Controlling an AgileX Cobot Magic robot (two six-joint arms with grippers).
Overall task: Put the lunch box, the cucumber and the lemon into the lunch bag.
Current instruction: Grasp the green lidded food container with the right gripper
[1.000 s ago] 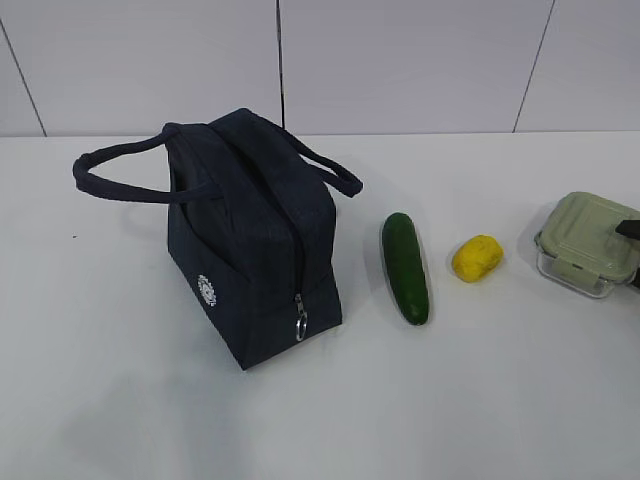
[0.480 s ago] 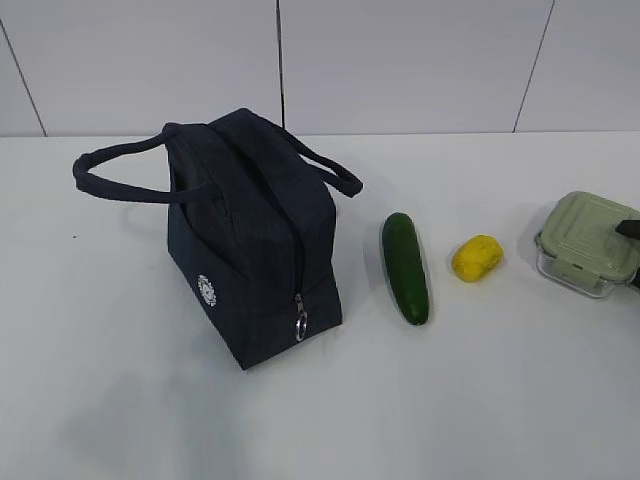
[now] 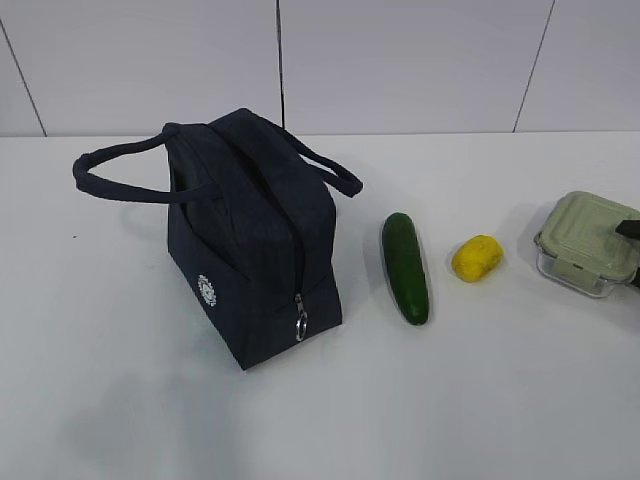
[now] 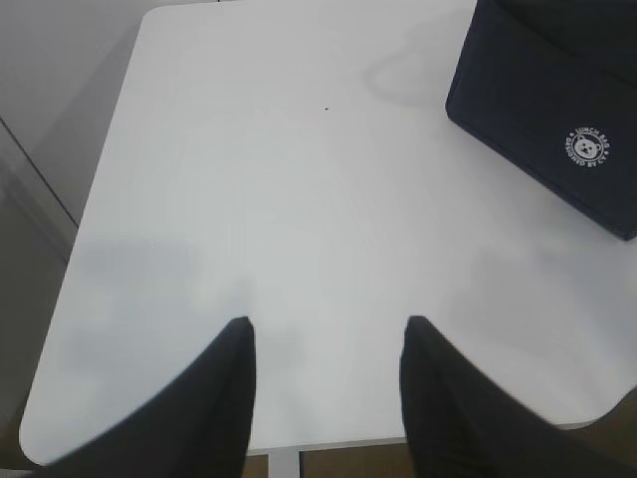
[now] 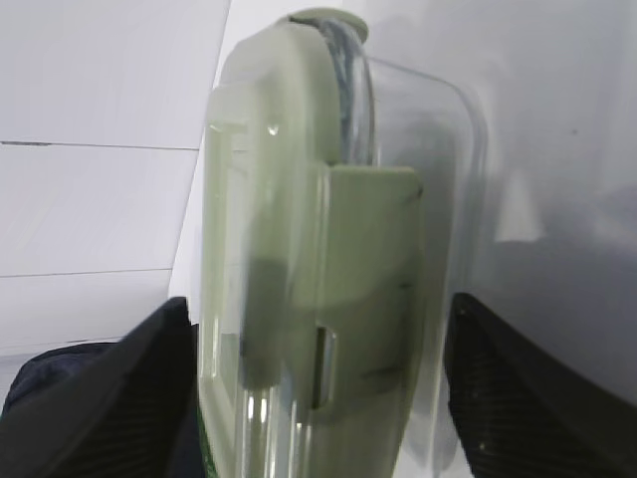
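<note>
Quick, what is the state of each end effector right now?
Left end effector: open, empty, above the white table.
Right end effector: fingers either side of the clear sage-green-lidded lunch box; grip cannot be told.

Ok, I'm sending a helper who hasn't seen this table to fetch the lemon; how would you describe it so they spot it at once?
Start at the dark navy lunch bag standing left of centre on the white table. Moving right from it you pass the cucumber, then the lemon, which lies apart from the lunch box further right. It is the only yellow thing, a small bumpy oval, smaller than both neighbours.
</note>
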